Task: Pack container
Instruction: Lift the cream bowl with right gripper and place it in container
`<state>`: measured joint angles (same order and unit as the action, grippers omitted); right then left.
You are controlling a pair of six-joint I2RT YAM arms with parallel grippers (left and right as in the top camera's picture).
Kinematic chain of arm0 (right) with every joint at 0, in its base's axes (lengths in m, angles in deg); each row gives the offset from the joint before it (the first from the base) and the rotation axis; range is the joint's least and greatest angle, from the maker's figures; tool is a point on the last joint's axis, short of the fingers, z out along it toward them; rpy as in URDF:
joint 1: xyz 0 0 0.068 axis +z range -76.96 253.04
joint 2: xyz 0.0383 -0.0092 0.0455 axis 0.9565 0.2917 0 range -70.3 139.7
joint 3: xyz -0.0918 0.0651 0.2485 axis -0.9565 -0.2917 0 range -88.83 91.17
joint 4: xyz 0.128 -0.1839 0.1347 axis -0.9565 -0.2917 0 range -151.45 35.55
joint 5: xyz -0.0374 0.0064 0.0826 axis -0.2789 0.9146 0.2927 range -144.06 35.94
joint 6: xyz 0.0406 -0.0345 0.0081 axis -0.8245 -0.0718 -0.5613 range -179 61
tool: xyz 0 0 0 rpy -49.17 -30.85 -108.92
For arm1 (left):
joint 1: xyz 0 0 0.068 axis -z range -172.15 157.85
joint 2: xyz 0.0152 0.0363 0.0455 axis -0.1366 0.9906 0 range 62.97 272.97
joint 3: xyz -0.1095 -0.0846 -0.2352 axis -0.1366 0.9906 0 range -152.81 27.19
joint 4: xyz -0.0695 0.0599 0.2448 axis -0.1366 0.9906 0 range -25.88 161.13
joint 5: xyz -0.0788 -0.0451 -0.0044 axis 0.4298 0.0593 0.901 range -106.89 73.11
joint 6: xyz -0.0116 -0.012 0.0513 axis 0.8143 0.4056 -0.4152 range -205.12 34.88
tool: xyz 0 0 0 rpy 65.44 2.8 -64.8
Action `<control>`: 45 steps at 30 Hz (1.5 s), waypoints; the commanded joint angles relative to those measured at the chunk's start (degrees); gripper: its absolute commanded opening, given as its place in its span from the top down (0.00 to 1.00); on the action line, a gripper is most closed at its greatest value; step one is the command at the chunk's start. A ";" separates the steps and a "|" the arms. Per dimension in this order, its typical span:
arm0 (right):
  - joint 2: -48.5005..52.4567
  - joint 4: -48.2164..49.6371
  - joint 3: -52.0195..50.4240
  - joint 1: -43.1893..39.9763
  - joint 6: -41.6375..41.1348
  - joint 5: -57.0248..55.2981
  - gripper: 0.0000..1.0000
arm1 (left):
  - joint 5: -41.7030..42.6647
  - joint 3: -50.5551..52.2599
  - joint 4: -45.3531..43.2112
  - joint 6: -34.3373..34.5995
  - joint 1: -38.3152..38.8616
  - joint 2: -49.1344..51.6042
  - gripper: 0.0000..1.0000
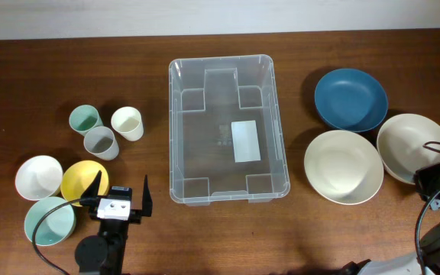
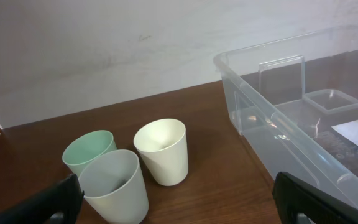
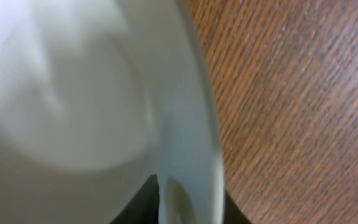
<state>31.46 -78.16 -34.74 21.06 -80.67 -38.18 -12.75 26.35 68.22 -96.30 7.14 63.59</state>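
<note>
**Container empty; first bowl only just gripped**

The container (image 1: pixel 205 160) is seen in the middle of the counter (image 1: pixel 52 69), upright and open. Nothing is in it; only the white label (image 1: pixel 245 141) on its base shows through the clear plastic. No item is therefore judged to have been packed.

Nine items are laid out around it. To its left three cups are grouped close together: a green cup (image 1: pixel 84 118), a grey cup (image 1: pixel 100 142) and a cream cup (image 1: pixel 127 122). Nearer the front left, a white bowl (image 1: pixel 38 176), a yellow bowl (image 1: pixel 79 179) and a mint bowl (image 1: pixel 48 221) are clustered. To its right a blue bowl (image 1: pixel 350 98) is set, with an inner cream bowl (image 1: pixel 342 164) and an outer cream bowl (image 1: pixel 407 145) in front of it.

The right pincer (image 3: pixel 188 208) is placed at the front edge of the outer cream bowl. In the right wrist view the rim runs down between the two dark fingers, which appear pressed against it on either side. The bowl is thus taken to be pinched by its rim, though the view is blurred. No lift can be made out from overhead.

The left pincer (image 1: pixel 121 182) is spread wide with nothing between its fingers. It is held just beside the yellow bowl.

All the packing is judged to remain. The gripped bowl is to be carried over and set inside, and the other items after it.
</note>
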 commanded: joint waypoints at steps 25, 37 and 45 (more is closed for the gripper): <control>-29.11 -15.61 16.96 7.37 3.23 14.45 0.96 | 0.61 0.33 0.04 -0.92 -0.20 -0.33 0.00; -20.00 -30.01 37.48 57.90 10.80 -7.69 0.96 | 0.61 0.33 0.04 -0.92 -0.20 -0.33 0.00; 10.03 -38.75 62.05 69.79 14.67 -8.96 0.96 | 0.61 0.33 0.04 -0.92 -0.20 -0.33 0.00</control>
<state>33.18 -116.01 22.33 89.69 -67.58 -45.41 -12.72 26.35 68.22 -96.30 7.14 63.55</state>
